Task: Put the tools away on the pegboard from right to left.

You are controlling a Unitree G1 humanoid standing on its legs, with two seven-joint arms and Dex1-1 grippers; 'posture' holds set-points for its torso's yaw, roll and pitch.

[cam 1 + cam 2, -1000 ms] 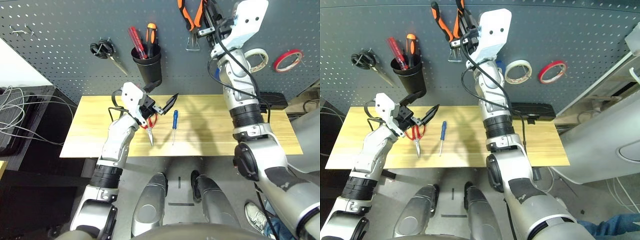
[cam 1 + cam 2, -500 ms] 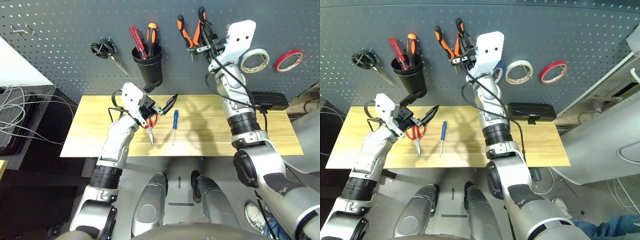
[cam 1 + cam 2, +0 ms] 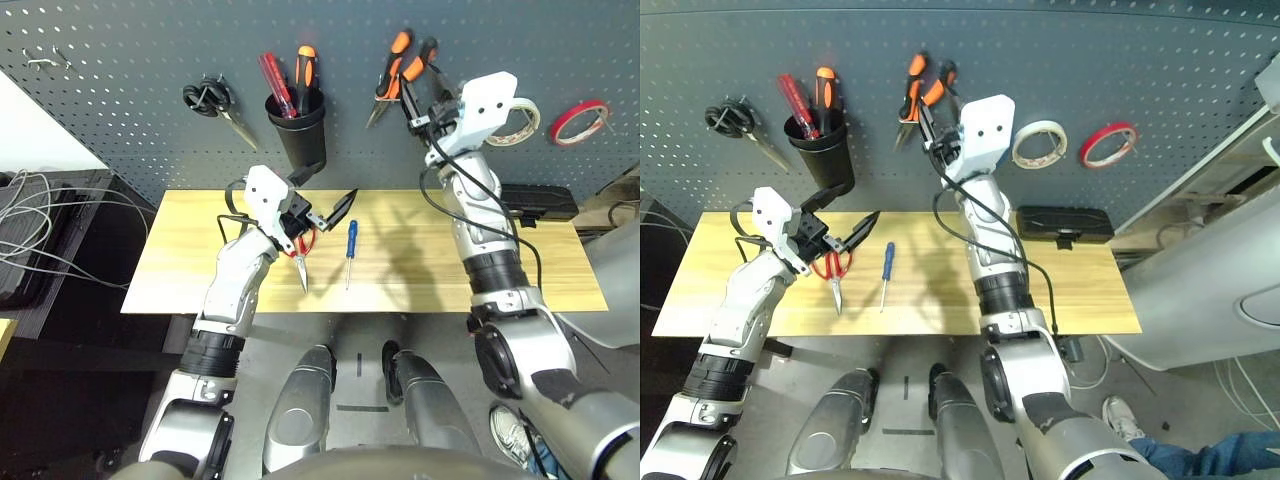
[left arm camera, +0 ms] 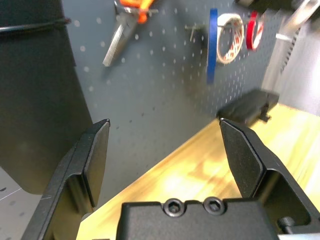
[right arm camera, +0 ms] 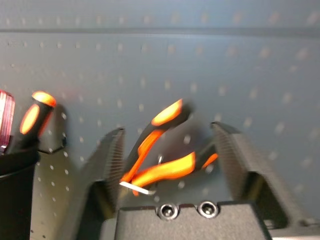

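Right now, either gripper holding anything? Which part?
Nothing. The right gripper stands open around the pliers hanging on the pegboard; the left gripper is open and empty.

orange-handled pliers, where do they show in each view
Left eye view: pliers hang on the pegboard, right of the black cup.
Right eye view: upper middle, right of the cup.
Left wrist view: at the upper edge.
Right wrist view: centre, between the open fingers.
Shared landmark: the black cup.

No readable text, labels, brands or numbers on anything in view.
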